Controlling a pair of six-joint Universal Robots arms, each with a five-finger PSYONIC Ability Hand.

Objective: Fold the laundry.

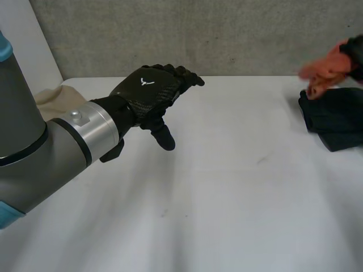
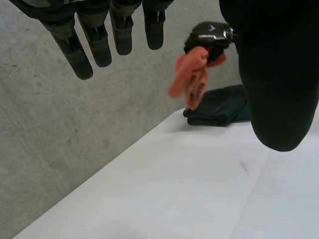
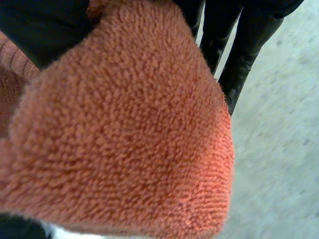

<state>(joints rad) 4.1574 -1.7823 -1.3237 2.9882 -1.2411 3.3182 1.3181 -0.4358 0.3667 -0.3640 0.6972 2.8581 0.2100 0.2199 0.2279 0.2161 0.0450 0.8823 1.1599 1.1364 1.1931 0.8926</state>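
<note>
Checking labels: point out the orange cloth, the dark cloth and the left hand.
orange cloth (image 2: 192, 74), left wrist view, middle of the hanging part.
dark cloth (image 1: 334, 119), head view, middle of its top side.
left hand (image 1: 148, 88), head view, back of the hand.

I work at a white desk (image 1: 227, 215). Its top is flat and matt. One faint dark scuff (image 1: 261, 160) lies right of the desk's middle. A grey concrete wall (image 1: 227, 34), rough and speckled, stands directly behind the desk's far edge. A white panel (image 1: 22, 51) adjoins the wall at the desk's far left corner.
</note>
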